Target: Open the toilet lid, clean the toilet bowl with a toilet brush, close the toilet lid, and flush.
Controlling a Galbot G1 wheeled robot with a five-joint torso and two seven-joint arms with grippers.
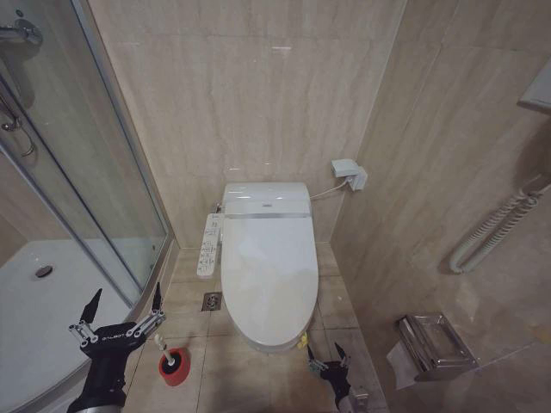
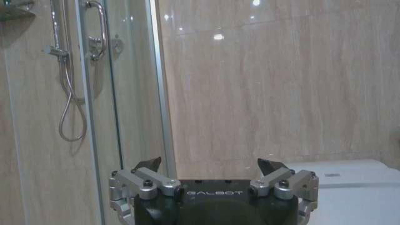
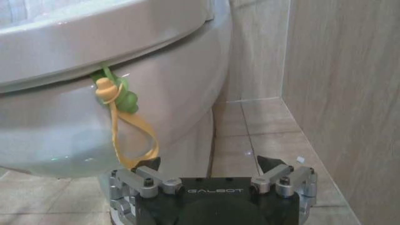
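With the lid (image 1: pixel 269 267) down, the released right hand (image 1: pixel 329 354) should hook its yellow-green tag (image 3: pixel 115 101) and lift slowly; left hand (image 1: pixel 123 307) hovers released.

Glossy white toilet lid (image 1: pixel 268 267), closed, against beige marbled wall tiles (image 1: pixel 258 86). At its seven o'clock a red toilet brush holder (image 1: pixel 174 365). A green-yellow tag (image 3: pixel 119 101) hangs under the rim. Black-and-silver end effectors: left (image 1: pixel 122 308), right (image 1: pixel 325 354).
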